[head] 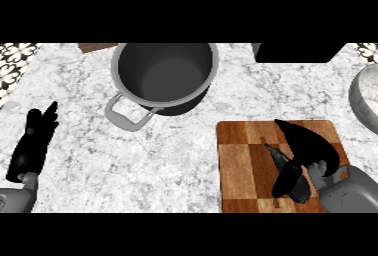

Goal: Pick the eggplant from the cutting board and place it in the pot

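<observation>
The eggplant (308,142), dark and long, lies slantwise over the right part of the wooden cutting board (244,165). My right hand (299,184) comes in from the lower right corner, at the eggplant's near end. Its fingers reach up and left above the eggplant's right side, and the thumb (277,154) points down and left across the eggplant. The thumb covers part of the eggplant. The grey pot (125,92) stands open at the top centre, its handle (125,117) toward me. My left hand (31,145) rests open at the far left, fingers up.
A grey bowl (363,100) sits at the right edge beyond the board. A black block (295,52) lies at the top right, and a small brown thing (94,47) left of the pot's rim. Patterned tiles show in both top corners.
</observation>
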{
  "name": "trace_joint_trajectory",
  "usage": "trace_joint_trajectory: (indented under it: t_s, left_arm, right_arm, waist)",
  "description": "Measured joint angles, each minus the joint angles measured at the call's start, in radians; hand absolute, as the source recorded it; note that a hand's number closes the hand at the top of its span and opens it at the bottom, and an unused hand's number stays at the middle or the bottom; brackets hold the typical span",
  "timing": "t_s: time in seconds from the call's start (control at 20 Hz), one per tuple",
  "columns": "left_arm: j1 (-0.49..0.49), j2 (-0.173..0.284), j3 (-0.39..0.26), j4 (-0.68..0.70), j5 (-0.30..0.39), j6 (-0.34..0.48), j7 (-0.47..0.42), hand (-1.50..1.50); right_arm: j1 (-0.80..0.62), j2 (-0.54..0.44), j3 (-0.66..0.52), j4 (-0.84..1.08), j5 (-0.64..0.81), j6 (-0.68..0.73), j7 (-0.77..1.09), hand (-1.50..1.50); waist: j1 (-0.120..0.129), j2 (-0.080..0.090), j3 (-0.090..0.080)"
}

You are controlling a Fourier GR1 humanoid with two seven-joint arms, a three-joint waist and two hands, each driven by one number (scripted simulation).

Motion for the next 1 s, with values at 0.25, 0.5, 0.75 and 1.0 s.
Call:
trace_joint_trajectory:
  t_s: [0.25,0.5,0.75,1.0]
  left_arm:
    - [-0.002,-0.010,0.012,0.008,-0.011,-0.009,0.001,0.00]
    - [0.000,-0.003,0.035,0.010,-0.008,-0.031,-0.010,0.00]
    - [-0.004,-0.012,0.046,0.025,-0.016,-0.046,-0.018,0.00]
    - [-0.001,-0.023,0.055,0.015,-0.033,-0.054,-0.011,0.00]
  right_arm:
    - [0.015,0.005,-0.005,0.022,0.040,0.002,-0.026,-1.50]
    - [0.018,0.027,-0.007,0.067,0.053,0.006,-0.021,-1.50]
    - [0.037,0.059,-0.013,0.129,0.081,0.008,-0.046,-1.50]
    - [0.060,0.101,-0.017,0.182,0.118,0.008,-0.066,-1.50]
  waist:
    - [-0.003,0.000,0.000]
    - [-0.002,-0.001,0.000]
    - [-0.002,0.000,0.000]
    - [-0.002,0.000,0.000]
